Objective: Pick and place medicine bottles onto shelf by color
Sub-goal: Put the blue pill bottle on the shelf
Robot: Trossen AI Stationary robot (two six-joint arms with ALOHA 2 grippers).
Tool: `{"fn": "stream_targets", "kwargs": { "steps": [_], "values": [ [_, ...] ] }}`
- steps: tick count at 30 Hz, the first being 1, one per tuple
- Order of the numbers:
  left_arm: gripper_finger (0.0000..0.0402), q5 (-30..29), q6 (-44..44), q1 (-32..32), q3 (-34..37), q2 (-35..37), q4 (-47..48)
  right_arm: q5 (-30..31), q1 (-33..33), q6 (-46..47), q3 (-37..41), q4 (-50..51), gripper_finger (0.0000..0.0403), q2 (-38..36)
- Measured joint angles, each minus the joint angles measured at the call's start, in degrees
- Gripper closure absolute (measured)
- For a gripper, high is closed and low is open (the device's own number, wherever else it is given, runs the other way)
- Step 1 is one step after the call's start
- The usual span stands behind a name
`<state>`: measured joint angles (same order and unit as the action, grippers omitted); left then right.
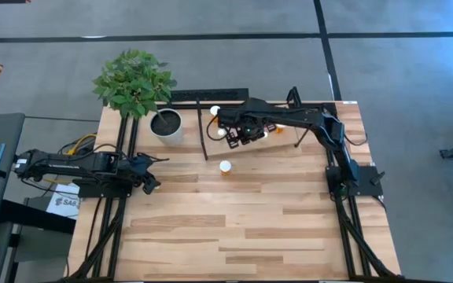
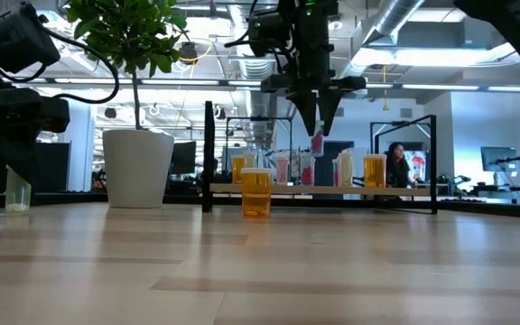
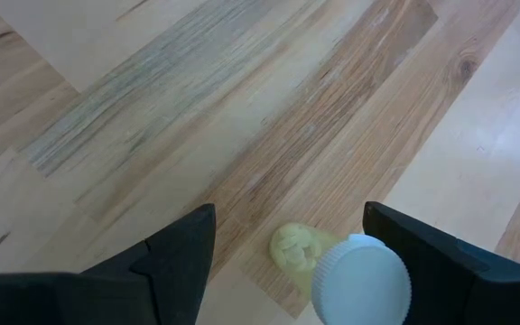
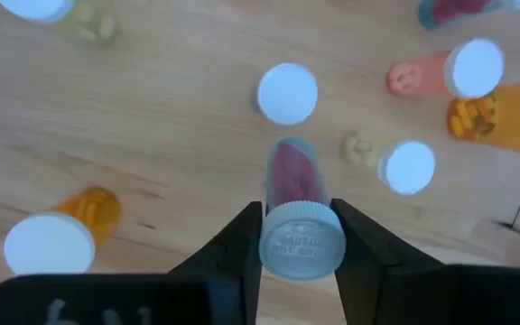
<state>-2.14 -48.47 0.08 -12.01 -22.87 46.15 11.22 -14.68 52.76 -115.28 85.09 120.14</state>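
Right wrist view: right gripper (image 4: 301, 236) jaws clamped on white-capped pinkish-red bottle (image 4: 296, 212); left gripper (image 3: 289, 262) jaws apart.

Little legible text anywhere.

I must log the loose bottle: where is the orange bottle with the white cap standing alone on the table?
In the high view, the orange white-capped bottle stands upright near the table's middle, in front of the wooden shelf and right of the white plant pot.
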Motion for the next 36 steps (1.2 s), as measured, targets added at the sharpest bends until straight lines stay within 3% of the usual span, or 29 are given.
{"fn": "stream_targets", "kwargs": {
  "steps": [8, 17, 36],
  "values": [
    [0.0135, 0.0, 0.0, 0.0, 0.0, 0.0, 0.0, -0.67, 3.71, 5.68, 0.0, -0.37, 0.0288, 0.0],
    [0.0135, -0.01, 0.0, 0.0, 0.0, 0.0, 0.0, -0.66, 5.56, 5.07, 0.0, -5.66, 0.0288, 0.22],
    [0.0135, 0.01, 0.0, 0.0, 0.0, 0.01, 0.0, -2.11, 2.9, -7.2, -0.04, -8.3, 0.0289, 2.98]
  ]
}}
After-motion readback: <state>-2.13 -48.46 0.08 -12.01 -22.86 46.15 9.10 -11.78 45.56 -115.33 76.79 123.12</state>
